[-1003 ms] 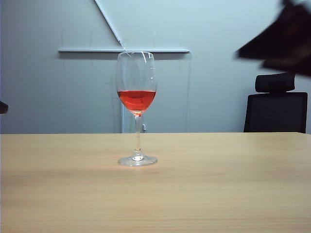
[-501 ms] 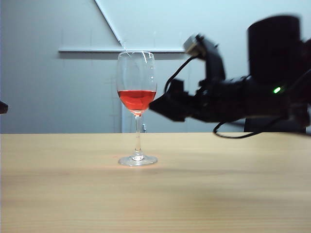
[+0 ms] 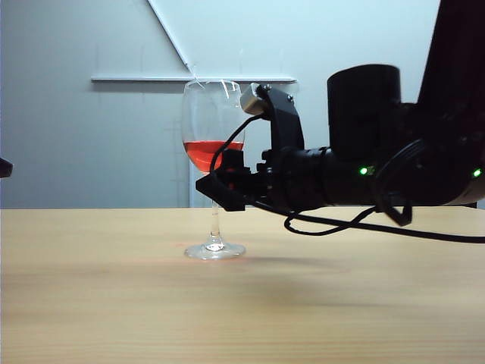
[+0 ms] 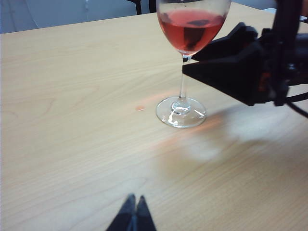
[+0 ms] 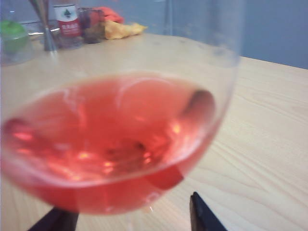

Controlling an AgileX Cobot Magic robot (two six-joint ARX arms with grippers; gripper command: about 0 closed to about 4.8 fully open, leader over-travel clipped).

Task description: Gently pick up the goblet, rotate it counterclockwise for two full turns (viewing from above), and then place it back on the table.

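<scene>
Exterior view: the goblet stood upright on the table, left of centre, its foot flat on the wood and red liquid filling the lower part of the bowl. The right gripper reached in level from the right at the height where bowl meets stem, a placement that suits a gentle hold on the thin stem rather than the fragile bowl; the dark fingers overlapped the glass, so contact could not be judged here. Only a dark sliver of the left arm showed at the left edge. Left wrist view: the left gripper hung well apart from the goblet, its tips pressed together and holding nothing, kept clear of the working arm. The right gripper sat just beside the upper stem; the bowl's rim was cut off by the frame. Right wrist view: the bowl filled the frame, blurred by nearness, and the two fingertips stood apart on either side beneath it, probably straddling the stem, which was itself hidden below the bowl. The jaws appeared not yet clamped, and the lift had not begun.
</scene>
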